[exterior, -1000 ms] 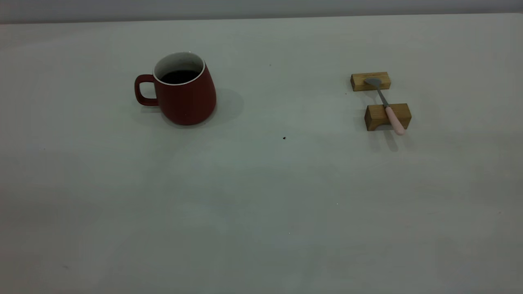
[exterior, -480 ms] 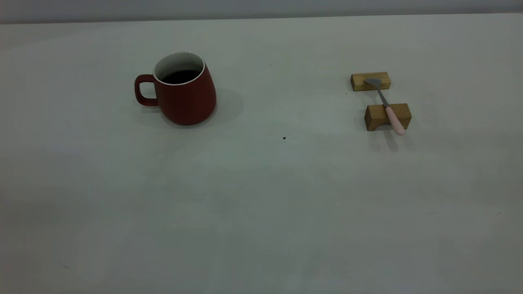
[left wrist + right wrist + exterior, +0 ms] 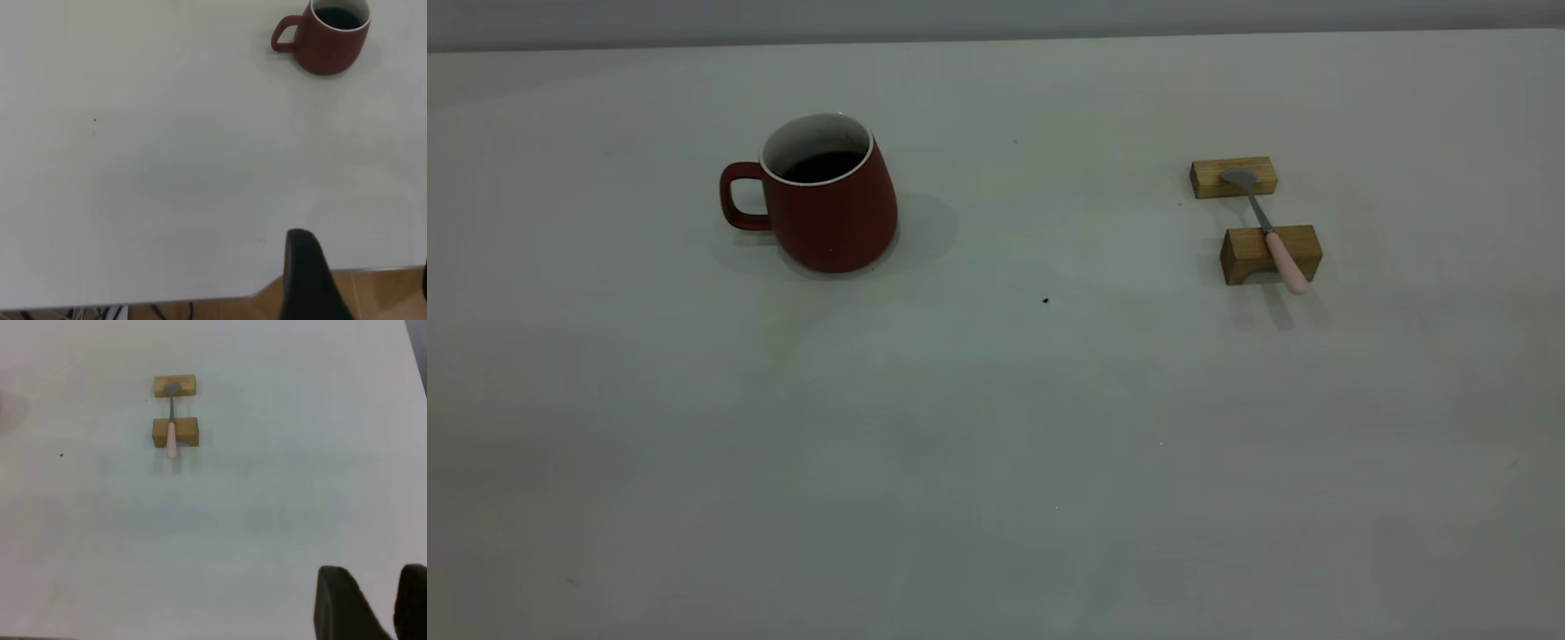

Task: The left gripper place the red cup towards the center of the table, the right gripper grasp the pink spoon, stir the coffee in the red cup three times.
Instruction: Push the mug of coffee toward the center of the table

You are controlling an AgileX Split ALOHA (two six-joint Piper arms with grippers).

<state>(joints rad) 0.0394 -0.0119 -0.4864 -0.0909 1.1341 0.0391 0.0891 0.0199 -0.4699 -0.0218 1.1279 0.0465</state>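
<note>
Cup (image 3: pixel 831 209) left, spoon (image 3: pixel 1267 229) on blocks (image 3: pixel 1270 254) rt.

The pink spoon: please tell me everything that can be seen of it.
The pink spoon is small and slim, with a grey metal bowl, a thin shaft and a rounded pale pink handle. It lies bridging two tan wooden blocks: the bowl rests on the farther one, the handle crosses the nearer one and overhangs it. No gripper touches it.

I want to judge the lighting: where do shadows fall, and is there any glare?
Exterior view: the red cup casts a soft shadow toward the right on the table; the pink spoon shadows the near side of its wooden blocks. No glare. Wrist views: brighter, shadows faint.
</note>
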